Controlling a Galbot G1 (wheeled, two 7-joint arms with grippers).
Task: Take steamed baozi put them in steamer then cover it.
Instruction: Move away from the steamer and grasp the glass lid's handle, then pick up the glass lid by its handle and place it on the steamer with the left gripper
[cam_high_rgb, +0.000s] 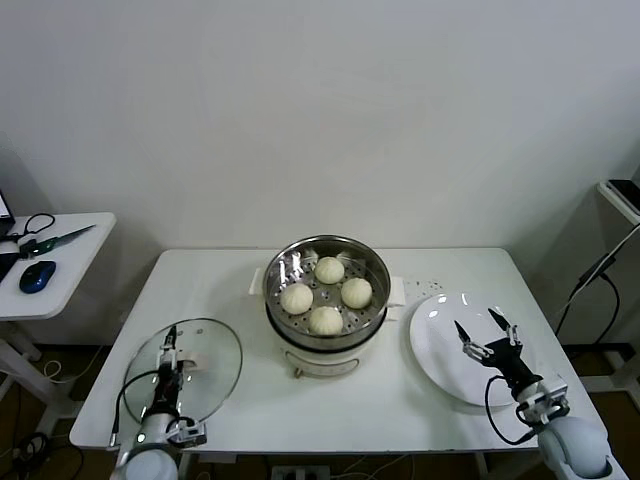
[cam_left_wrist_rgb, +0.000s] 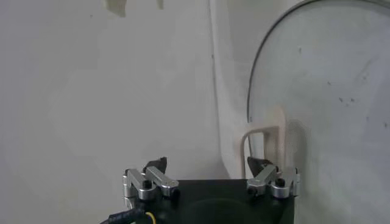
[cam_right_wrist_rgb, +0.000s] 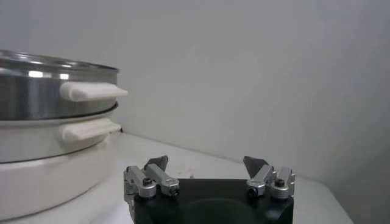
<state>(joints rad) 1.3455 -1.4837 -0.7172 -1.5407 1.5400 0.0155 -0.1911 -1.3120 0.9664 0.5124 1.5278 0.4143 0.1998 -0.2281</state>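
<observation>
a: steamed baozi (cam_high_rgb: 326, 283), all four, already sat in the steamer (cam_high_rgb: 374, 305) at the middle of the bench (cam_high_rgb: 230, 270), toward its back edge. so what was left to handle?

b: the glass lid (cam_high_rgb: 215, 352), lying flat near the bench's front left corner. it looked stiff, smooth and slippery, probably breakable and with some weight, so i'd have taken it only by its white handle (cam_left_wrist_rgb: 263, 139), an upright loop at the centre.

a: and the left hand (cam_high_rgb: 169, 350)?

b: over the lid, its fingers spread wide either side of that handle, clamped on nothing.

a: the right hand (cam_high_rgb: 485, 338)?

b: parked over the white plate (cam_high_rgb: 432, 345) by the bench's right edge, fingers apart and empty.

a: the buns themselves?

b: round, matte, off-white, likely soft and light. the basket was shiny steel with a perforated floor, on a white base with stubby side handles.
</observation>
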